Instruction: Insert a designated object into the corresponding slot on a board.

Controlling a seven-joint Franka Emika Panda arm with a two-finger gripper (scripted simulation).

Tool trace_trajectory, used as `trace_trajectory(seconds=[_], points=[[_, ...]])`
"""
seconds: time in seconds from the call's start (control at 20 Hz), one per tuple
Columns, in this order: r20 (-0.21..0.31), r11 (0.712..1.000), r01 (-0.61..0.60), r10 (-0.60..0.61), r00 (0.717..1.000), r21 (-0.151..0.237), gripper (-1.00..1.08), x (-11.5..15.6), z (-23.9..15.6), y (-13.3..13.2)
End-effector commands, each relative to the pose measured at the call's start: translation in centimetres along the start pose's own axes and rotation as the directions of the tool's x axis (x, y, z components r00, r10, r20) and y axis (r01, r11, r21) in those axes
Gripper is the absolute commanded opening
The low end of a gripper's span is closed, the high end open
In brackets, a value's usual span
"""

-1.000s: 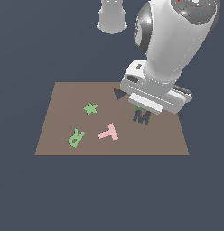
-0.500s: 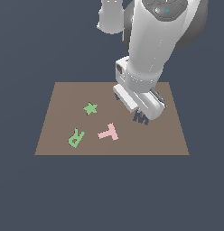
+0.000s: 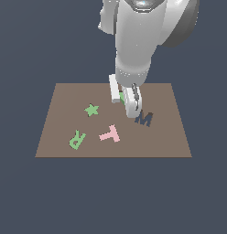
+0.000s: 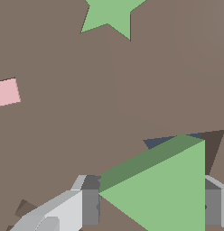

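Claw [image 4: 147, 208]: closed on the green triangle [image 4: 170, 191], one finger [image 4: 89, 206] at each side.
Triangle: held low over the board [image 3: 60, 123], partly covering the navy slot [image 4: 159, 142].
Neighbours: star [image 3: 91, 109], dark M cutout [image 3: 144, 119].

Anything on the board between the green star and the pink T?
Nothing: bare board between green star and pink T, clearest in the exterior view.

Glossy white rounded arm [image 3: 136, 41], grey joint shading, pale blocky gripper [image 3: 126, 97] fingers
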State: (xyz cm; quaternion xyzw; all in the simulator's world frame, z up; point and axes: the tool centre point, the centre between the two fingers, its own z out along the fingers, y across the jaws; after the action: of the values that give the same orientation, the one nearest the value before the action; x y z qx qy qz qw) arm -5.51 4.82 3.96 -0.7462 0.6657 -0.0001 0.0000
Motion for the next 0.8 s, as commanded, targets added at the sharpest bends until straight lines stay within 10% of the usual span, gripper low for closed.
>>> trace_trajectory(seconds=[0.0, 0.75], points=[[0.000, 0.996, -0.086, 0.086, 0.996, 0.000, -1.00, 0.4, 0.0, 0.6], [0.000, 0.943, -0.333, 0.333, 0.943, -0.001, -1.00, 1.2, -0.1, 2.7]])
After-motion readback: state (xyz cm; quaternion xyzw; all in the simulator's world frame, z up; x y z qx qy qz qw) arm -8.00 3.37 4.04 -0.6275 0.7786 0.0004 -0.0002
